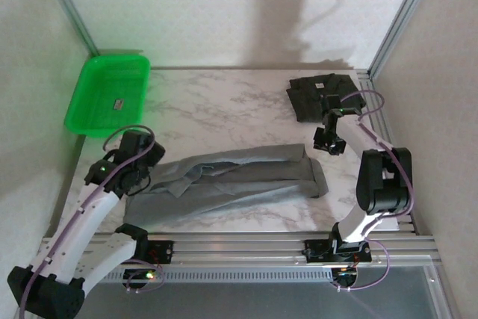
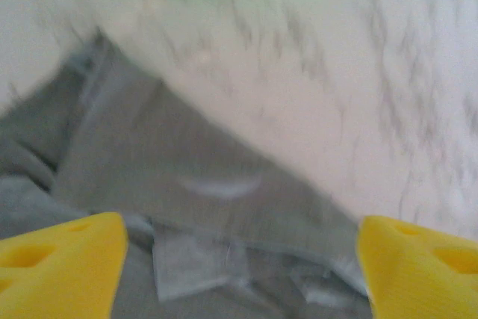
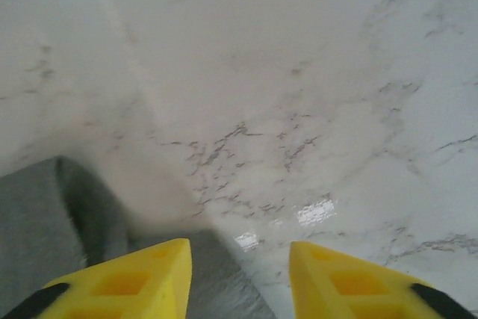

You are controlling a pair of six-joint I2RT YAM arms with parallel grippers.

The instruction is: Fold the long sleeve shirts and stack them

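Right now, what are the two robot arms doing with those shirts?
They are folding shirts. The grey shirt lies partly folded, long and rumpled, across the front of the marble table. The left tool hovers open over its left end, and the right tool hovers open by its right end; neither holds any cloth. The charcoal shirt sits folded in the far right corner. A green tray stands at the far left.
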